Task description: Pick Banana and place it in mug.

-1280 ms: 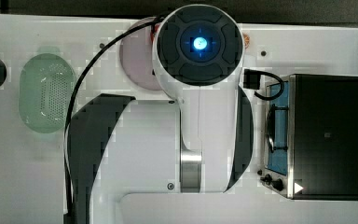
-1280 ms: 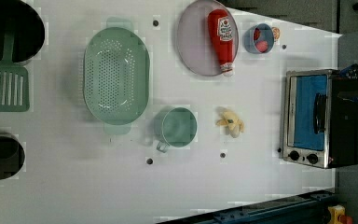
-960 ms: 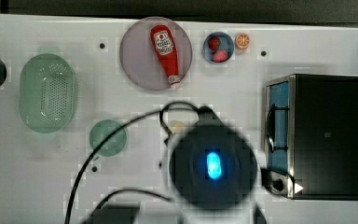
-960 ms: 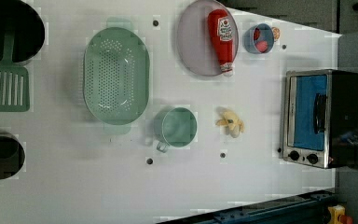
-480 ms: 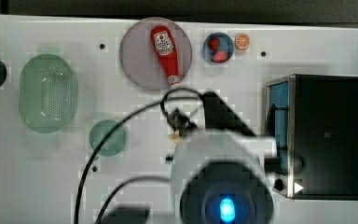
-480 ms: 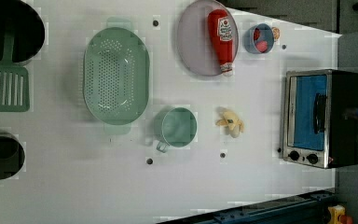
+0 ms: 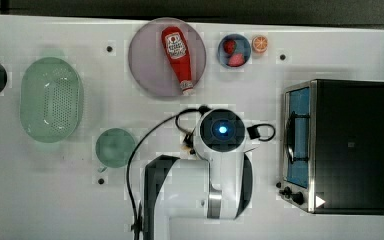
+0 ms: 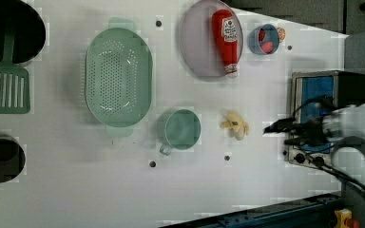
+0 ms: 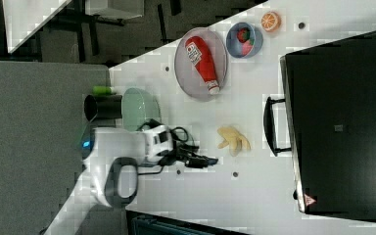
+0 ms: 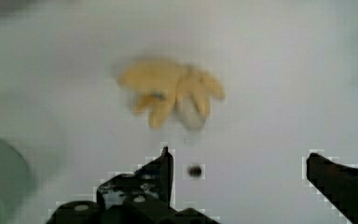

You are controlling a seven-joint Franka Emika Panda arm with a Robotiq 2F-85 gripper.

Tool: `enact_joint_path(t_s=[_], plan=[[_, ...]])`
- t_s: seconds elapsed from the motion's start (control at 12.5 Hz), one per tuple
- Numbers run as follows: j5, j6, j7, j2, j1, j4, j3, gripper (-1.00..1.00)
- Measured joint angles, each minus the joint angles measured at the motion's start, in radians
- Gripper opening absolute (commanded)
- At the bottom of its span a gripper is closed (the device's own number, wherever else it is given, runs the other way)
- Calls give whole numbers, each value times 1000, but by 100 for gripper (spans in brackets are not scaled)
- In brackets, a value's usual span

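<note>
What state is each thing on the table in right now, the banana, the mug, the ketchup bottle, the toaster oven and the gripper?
Small pale yellow toy banana: lying on the white table, not held.
Teal-green round mug: upright, empty.
Red ketchup bottle: lying on its side on the grey round plate.
Black toaster oven: door closed.
Gripper: open, holding nothing, above the table near the banana.

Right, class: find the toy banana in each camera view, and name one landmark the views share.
Top view: I cannot make the banana out; the arm covers the spot right of the mug.
Left view: banana, right of the mug.
Right view: banana, left of the toaster oven.
Wrist view: banana, on the white table.
Shared landmark: the mug.
</note>
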Motion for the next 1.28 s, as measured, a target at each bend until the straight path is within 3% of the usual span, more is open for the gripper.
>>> enact_joint_path(t_s=[0.4,1.04,1.28], plan=[[-11,261,-219,73,19,-31,8,100],[-28,507,-286,354,16,-47,23,100],[-19,555,-286,373,18,-59,6,16]])
